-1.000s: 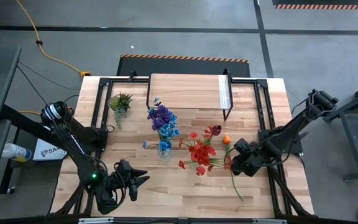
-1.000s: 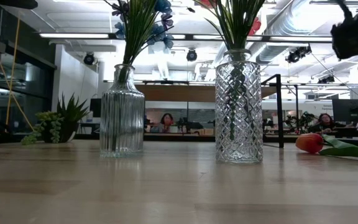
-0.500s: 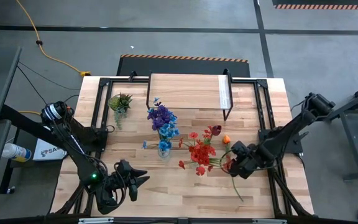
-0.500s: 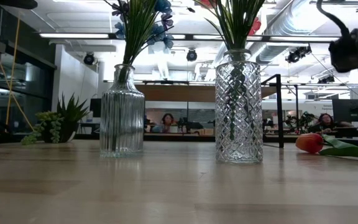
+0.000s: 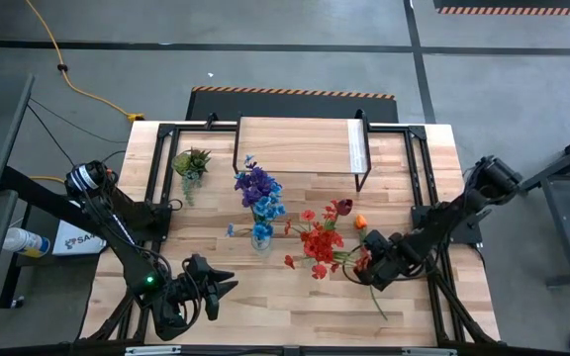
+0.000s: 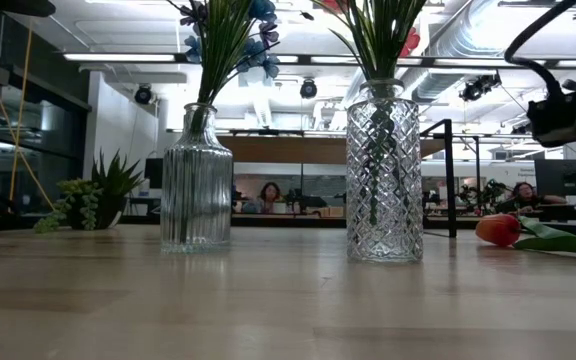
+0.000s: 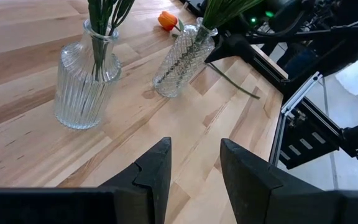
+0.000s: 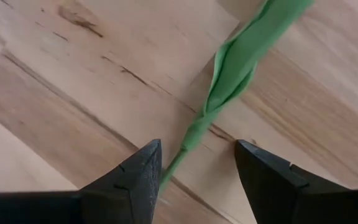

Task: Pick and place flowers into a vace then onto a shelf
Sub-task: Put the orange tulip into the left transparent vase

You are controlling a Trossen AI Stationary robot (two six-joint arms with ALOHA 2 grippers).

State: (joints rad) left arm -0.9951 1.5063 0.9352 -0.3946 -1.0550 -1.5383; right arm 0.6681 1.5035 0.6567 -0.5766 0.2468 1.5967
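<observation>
Waiting near the table's front left corner, the left gripper hangs with its dark fingers parted and nothing between them, well apart from the vases. Beyond it stands a small green spiky potted plant close to the left edge of the wooden plank table. A ribbed clear glass vase holds the purple and blue artificial flowers upright near the table's middle. Just to its right, a diamond-cut clear glass vase carries the red artificial flowers. Behind both, at the table's far edge, the low light-wood shelf on thin dark legs has a bare top. One orange artificial flower on a long thin green stem lies flat on the boards right of the red bunch, its stem running toward the front edge. The right gripper is low over that stem; its two dark fingers are spread, one on each side of the green stem, not closed on it. Bare boards lie along the table's front edge.
</observation>
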